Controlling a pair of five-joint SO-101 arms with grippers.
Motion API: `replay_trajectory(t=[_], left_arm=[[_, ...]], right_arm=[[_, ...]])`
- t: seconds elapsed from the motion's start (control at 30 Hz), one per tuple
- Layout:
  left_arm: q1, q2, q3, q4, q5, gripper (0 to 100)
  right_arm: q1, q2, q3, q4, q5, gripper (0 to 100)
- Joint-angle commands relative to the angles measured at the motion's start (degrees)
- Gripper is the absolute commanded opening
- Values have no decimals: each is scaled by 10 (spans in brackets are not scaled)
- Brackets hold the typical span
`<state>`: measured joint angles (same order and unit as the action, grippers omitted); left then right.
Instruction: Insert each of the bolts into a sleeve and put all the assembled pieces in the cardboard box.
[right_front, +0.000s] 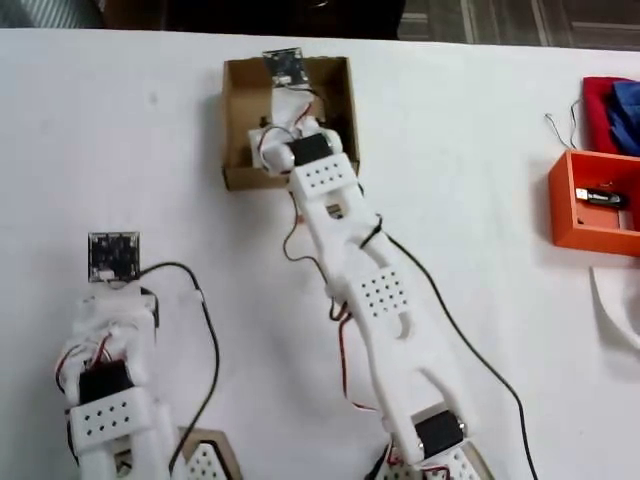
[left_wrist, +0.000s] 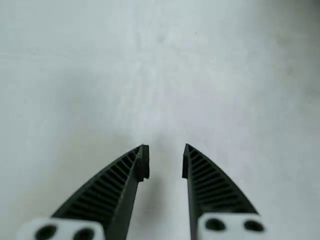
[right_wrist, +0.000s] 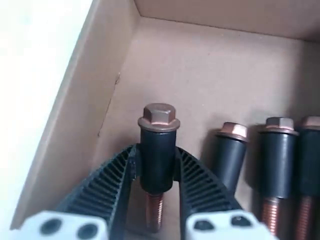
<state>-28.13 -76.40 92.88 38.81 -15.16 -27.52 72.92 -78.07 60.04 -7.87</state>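
In right gripper (right_wrist: 156, 167), sleeved bolt (right_wrist: 158, 142) clamped, held inside cardboard box (right_wrist: 95, 100) beside three assembled pieces (right_wrist: 278, 160). Best lowered to floor before release, neighbours avoided. Over table (left_wrist: 160, 60), left gripper (left_wrist: 165, 162) parted, empty.

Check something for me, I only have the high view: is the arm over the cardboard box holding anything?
Observer: Yes. The right gripper is shut on an assembled piece, bolt in black sleeve, inside the cardboard box.
Operator: Others in there already?
Observer: At least three more sleeved bolts sit side by side next to it.
Operator: Left arm?
Observer: The left gripper is open with nothing between its fingers, over the table.
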Motion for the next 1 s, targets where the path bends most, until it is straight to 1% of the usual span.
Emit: replay_trajectory(t=[0.0,0.8,0.93,0.97], left_arm=[[7,-5,-1,-11,0,132],[7,-5,-1,-11,-1,132],[7,-5,-1,-11,-1,132],[7,-5,-1,-11,-2,132]], right_arm=[[20,-12,-34,-15,1,21],[31,25,-34,-23,1,22],[31,25,-34,-22,2,29],[31,25,-33,-22,2,43]])
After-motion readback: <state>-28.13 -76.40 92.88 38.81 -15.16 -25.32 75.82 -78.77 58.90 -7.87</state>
